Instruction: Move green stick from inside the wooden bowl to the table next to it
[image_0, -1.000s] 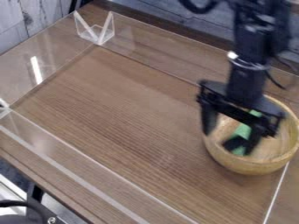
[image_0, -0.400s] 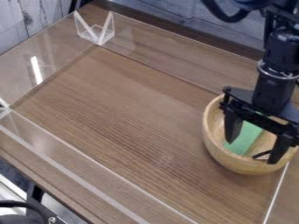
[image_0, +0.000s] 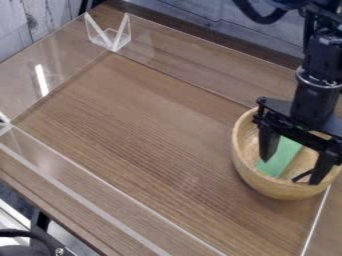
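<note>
Dark brown wood grain fills most of the view: the table (image_0: 134, 120) runs from the lower left toward the upper right, with low clear acrylic walls (image_0: 60, 190) along its near and left edges.

Near the right edge sits the wooden bowl (image_0: 254, 168), round and light tan, with a thick rim; its right side is almost at the picture's border. Inside it lies the green stick (image_0: 282, 156), a flat bright green block that leans against the inner wall, one end low in the bowl and the other higher. Only part of the stick shows, since the black fingers stand in front of it.

Over the bowl the gripper (image_0: 297, 150) points straight down, its jaws spread wide. One finger (image_0: 267, 135) stands at the left of the stick and the other at the right, both reaching down inside the rim. Nothing is clamped; whether a fingertip touches the stick or the bowl's wall cannot be told from this angle.

Above the gripper the black arm (image_0: 322, 50) rises and is cut off by the top edge. At the far left corner a small clear bracket (image_0: 107, 35) stands on the acrylic wall.
</note>
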